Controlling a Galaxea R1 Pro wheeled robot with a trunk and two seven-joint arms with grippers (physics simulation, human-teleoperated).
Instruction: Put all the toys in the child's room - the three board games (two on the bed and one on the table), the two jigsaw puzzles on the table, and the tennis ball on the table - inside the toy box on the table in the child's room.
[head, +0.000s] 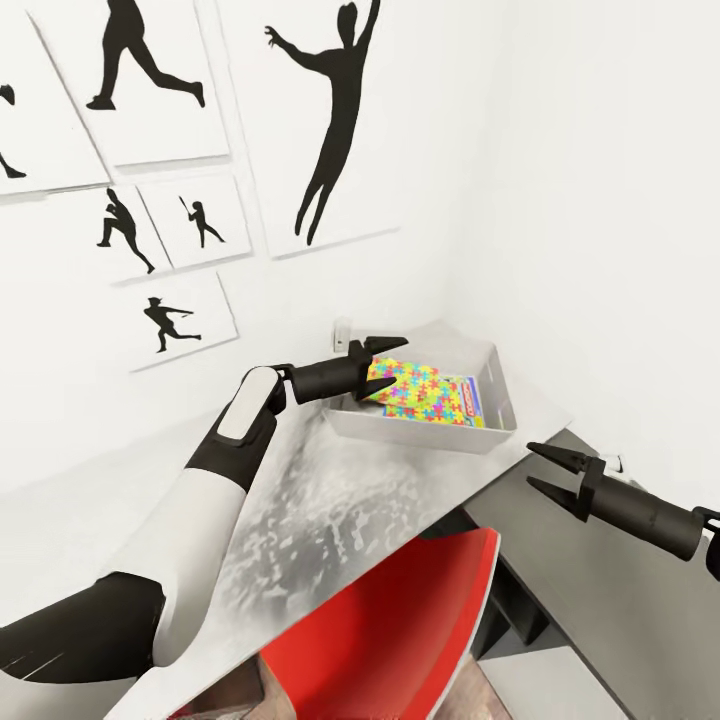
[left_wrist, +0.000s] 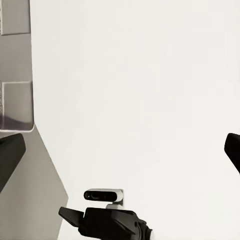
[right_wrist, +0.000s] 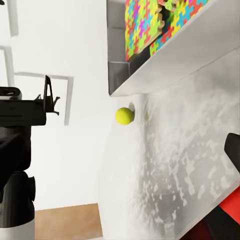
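The light-grey toy box stands at the far corner of the table. Inside it lie the jigsaw puzzles, one tilted against the near wall, and a board game with a red and blue edge. My left gripper hovers at the box's near-left rim, open, with nothing between its fingers. My right gripper is open and empty, right of the table corner. In the right wrist view the tennis ball rests on the table beside the toy box, by the wall.
A red chair sits tucked under the table's near edge. The lower dark grey desk section lies under my right arm. White walls with silhouette posters close in behind and right of the box.
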